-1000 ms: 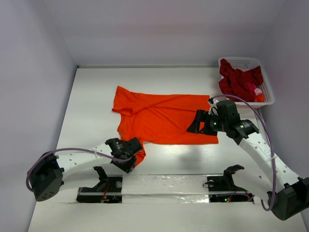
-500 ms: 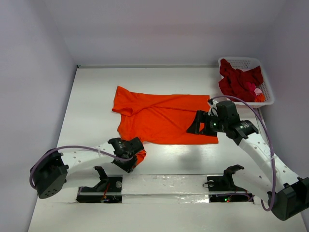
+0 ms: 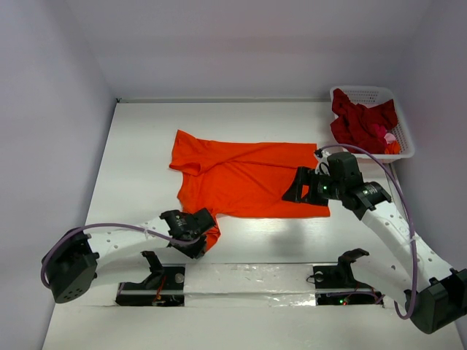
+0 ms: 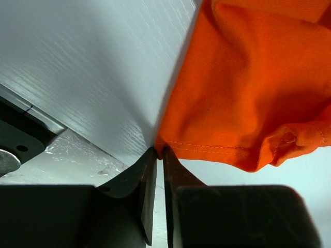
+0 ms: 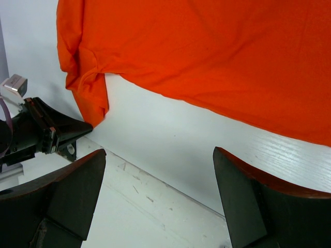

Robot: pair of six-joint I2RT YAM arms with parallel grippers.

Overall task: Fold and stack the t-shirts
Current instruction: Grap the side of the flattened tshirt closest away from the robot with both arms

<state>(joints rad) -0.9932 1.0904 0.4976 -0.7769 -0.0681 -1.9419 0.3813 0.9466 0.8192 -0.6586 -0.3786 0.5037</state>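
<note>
White table: left gripper pinching orange t-shirt hem, jaws closer than earlier; right gripper unchanged, spread wide

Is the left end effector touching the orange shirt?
Touching. Left wrist view shows the left end effector pinching the orange shirt at its hem corner.

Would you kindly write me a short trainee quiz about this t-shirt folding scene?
1. True or false: the right gripper is open, holding nothing.
2. What is the left gripper pinching? A) nothing B) the orange t-shirt C) a towel
3. Fill in: the dark red shirts lie in the white ____ at the table's far right corner.
Key: 1 true; 2 B; 3 basket.
</note>
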